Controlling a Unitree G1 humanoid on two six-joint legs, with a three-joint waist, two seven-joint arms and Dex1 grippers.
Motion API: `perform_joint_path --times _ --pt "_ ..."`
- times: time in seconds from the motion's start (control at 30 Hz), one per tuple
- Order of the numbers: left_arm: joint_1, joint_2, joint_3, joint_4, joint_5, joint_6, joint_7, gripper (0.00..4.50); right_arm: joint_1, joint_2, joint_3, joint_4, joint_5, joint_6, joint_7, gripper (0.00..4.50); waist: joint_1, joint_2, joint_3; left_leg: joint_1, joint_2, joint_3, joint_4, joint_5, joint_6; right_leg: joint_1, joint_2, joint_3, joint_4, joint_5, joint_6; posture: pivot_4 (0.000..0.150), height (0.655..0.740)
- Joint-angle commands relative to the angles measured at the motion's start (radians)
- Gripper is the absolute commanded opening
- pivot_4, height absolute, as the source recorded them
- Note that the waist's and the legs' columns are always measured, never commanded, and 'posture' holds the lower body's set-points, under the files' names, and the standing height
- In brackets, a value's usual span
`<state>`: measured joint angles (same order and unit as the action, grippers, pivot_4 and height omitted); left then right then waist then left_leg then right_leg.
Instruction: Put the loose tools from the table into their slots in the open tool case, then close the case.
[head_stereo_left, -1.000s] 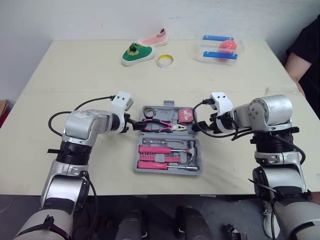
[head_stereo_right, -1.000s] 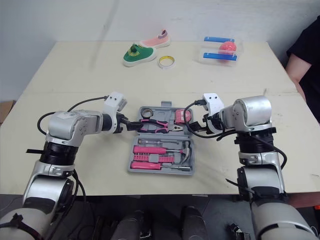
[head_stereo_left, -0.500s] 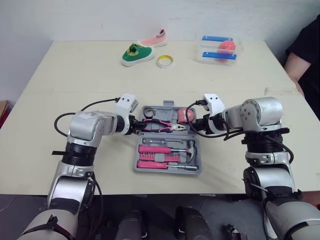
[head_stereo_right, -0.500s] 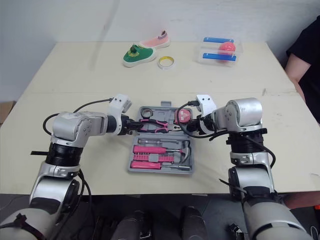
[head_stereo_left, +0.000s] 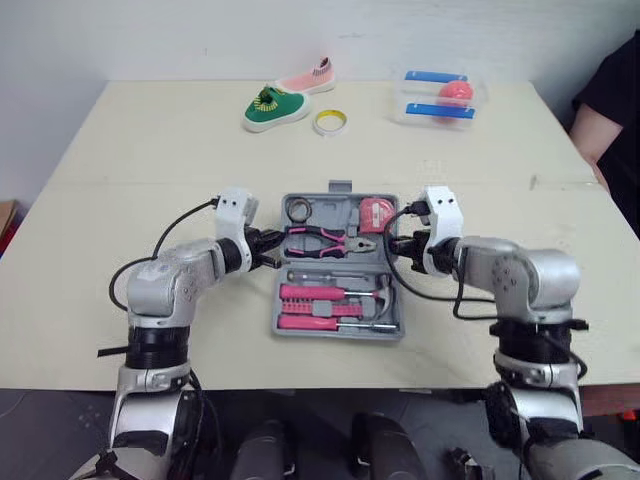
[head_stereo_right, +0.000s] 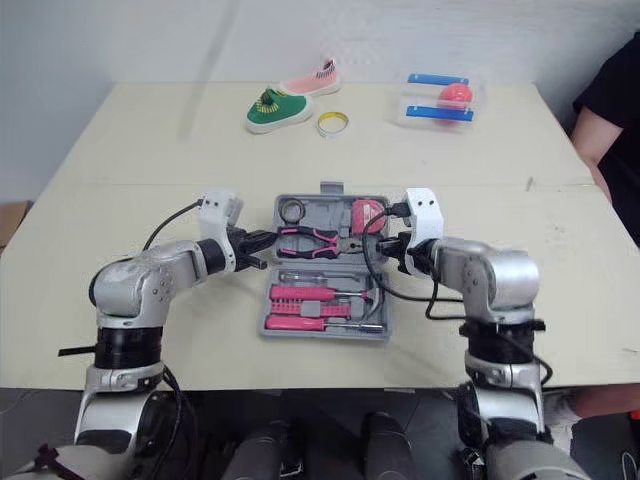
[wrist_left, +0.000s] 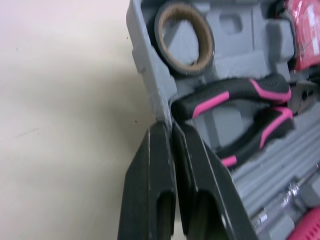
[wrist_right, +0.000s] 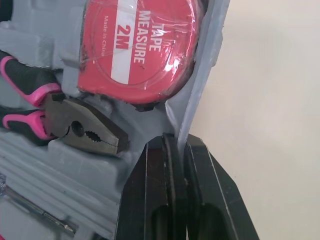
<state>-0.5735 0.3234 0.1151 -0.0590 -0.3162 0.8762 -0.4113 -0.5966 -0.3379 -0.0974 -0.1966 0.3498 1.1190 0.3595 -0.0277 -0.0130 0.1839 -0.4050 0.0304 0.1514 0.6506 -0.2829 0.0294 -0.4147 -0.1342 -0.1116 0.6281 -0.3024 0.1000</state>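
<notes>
The open tool case (head_stereo_left: 326, 212) lies on the bench (head_stereo_left: 150, 150) near its front edge with its far half tilted up, the left tool (wrist_left: 169, 127) pinched onto its left rim and the right tool (wrist_right: 181, 142) pinched onto its right rim.

Both arms bent inward; left hand (head_stereo_left: 271, 250), right hand (head_stereo_left: 393, 247) pinched closed.

A wide cream-coloured rectangular table (head_stereo_left: 150, 140) stood before a plain white wall (head_stereo_left: 150, 40) (evenly lit), with dark grey floor (head_stereo_left: 45, 430) below its near edge
</notes>
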Motion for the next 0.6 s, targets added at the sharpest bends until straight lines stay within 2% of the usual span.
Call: perform_joint_path --times 0.03,0.17,0.3,0.4,0.6 --pt "0.058 0.049 -0.041 -0.029 0.076 -0.302 -0.060 0.06 0.111 -0.062 0.083 -0.058 -0.080 -0.438 0.142 0.00 0.001 0.000 0.000 0.000 0.000 0.001 -0.001 0.000 0.000 0.000 0.000 0.000 -0.001 0.000 0.000 0.150 0.7400" --pt "0.115 0.051 -0.049 0.015 0.122 -0.574 -0.085 0.06 0.226 -0.107 0.115 0.042 -0.161 -0.790 0.215 0.00 0.003 0.000 0.000 0.000 0.000 0.002 0.000 0.000 0.001 0.000 0.000 0.000 -0.001 0.000 0.001 0.150 0.7400" --pt "0.181 0.068 -0.062 0.069 0.191 -0.885 -0.100 0.06 0.344 -0.135 0.108 0.186 -0.237 -1.288 0.276 0.00 0.006 0.000 0.000 0.001 -0.001 0.001 0.001 0.000 0.002 0.001 -0.001 -0.001 -0.003 0.001 0.001 0.150 0.7400" --pt "0.229 0.109 -0.088 0.144 0.278 -1.119 -0.099 0.06 0.382 -0.192 0.152 0.319 -0.315 -1.518 0.311 0.00 0.002 0.000 0.000 0.003 -0.001 0.002 0.001 0.000 0.002 0.002 -0.002 0.000 -0.003 0.001 0.001 0.150 0.7400" --pt "0.269 0.139 -0.102 0.190 0.305 -1.282 -0.116 0.06 0.381 -0.247 0.178 0.532 -0.443 -1.795 0.226 0.00 -0.002 0.000 0.000 0.008 0.000 0.003 0.001 -0.001 0.003 0.006 -0.005 0.000 -0.002 0.001 0.001 0.150 0.7400"
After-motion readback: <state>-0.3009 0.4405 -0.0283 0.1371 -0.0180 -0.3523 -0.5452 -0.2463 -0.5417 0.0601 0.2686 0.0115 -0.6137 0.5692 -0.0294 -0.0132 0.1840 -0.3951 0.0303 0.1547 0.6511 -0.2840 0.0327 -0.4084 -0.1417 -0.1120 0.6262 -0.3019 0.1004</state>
